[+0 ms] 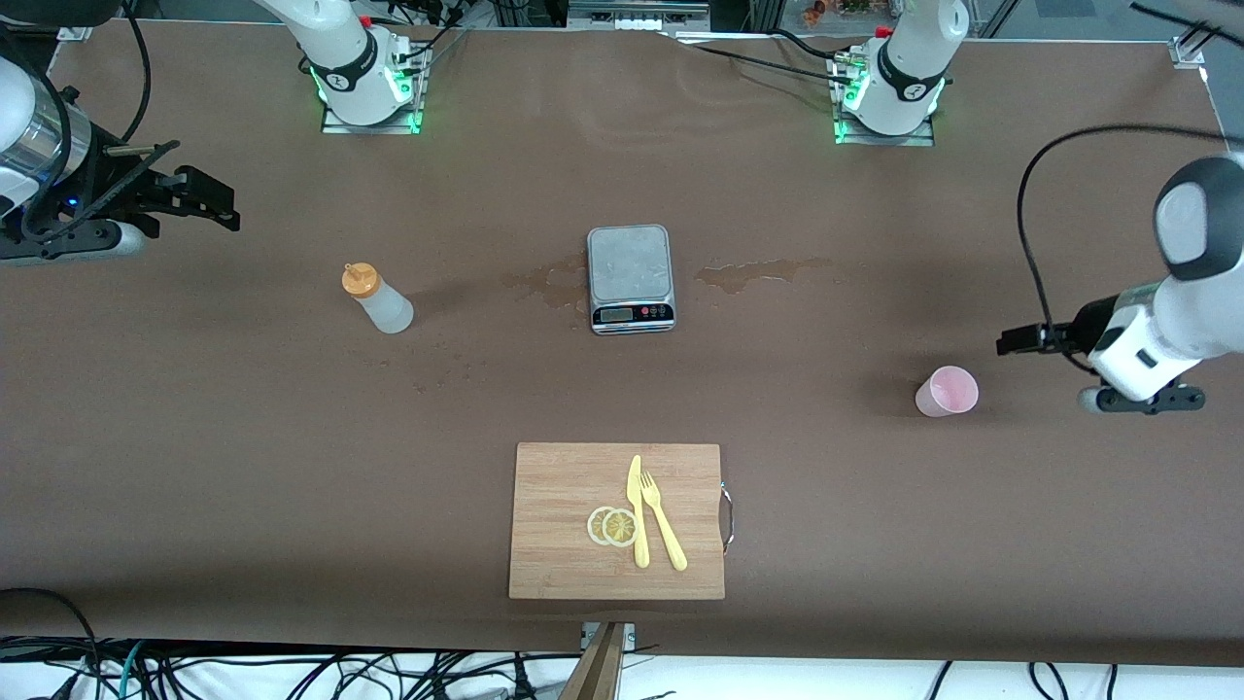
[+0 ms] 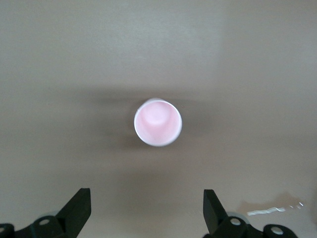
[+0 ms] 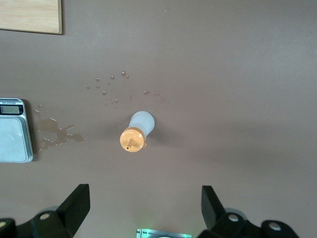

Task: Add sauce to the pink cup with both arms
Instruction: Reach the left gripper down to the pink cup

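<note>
Scale [image 1: 630, 277]; board [image 1: 564, 525]: knife [image 1: 637, 510], fork [image 1: 663, 520], lemon slices [image 1: 613, 526].

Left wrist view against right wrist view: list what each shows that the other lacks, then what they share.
Only the left wrist view shows the pink cup, upright, seen from above, with the left hand open. Only the right wrist view shows the sauce bottle, scale, cutting board, spilled droplets, and the open right hand. Both show brown table.

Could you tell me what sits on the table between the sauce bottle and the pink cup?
In the front view, the scale stands between the sauce bottle and pink cup, with spill stains beside it.
</note>
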### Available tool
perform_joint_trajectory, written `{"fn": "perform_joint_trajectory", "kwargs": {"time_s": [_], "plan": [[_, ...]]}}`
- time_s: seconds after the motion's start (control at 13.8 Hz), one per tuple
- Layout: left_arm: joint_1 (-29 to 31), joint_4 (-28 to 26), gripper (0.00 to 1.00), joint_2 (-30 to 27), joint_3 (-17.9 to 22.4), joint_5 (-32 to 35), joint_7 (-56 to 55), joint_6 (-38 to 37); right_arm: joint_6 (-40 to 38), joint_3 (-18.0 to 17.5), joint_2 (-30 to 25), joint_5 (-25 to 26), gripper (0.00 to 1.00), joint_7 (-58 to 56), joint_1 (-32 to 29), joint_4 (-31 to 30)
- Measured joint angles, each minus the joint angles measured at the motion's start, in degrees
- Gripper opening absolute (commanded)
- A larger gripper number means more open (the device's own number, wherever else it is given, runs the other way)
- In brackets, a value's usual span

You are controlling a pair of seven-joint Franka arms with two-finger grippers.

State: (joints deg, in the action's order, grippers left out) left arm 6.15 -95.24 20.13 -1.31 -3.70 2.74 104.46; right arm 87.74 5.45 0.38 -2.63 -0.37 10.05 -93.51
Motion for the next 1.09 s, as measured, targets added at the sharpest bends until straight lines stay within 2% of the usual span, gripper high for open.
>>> {"fn": "perform_joint_trajectory", "kwargs": {"time_s": [0.22,0.44,0.87,1.02,1.09], "plan": [[0.01,-3.29,1.0,3.88,0.36,3.28,1.27,9.05,-0.16,0.0,-0.05,0.0,1.0,-0.07,0.0,0.19],[0.01,-7.58,1.0,5.62,0.88,3.66,2.37,17.05,-0.52,-0.01,-0.26,-0.02,1.0,-0.1,0.0,2.81],[0.01,-9.47,0.99,7.83,0.95,3.66,2.63,22.8,-0.34,-0.02,-0.21,-0.02,1.0,-0.09,0.04,4.55],[0.01,-9.5,0.9,8.54,0.97,3.66,2.65,23.62,-0.1,-0.05,-0.15,-0.02,1.0,-0.09,0.06,4.55],[0.01,-9.51,0.75,8.88,1.0,3.66,2.65,23.77,-0.04,-0.05,-0.15,-0.02,1.0,-0.09,0.06,4.56]]}}
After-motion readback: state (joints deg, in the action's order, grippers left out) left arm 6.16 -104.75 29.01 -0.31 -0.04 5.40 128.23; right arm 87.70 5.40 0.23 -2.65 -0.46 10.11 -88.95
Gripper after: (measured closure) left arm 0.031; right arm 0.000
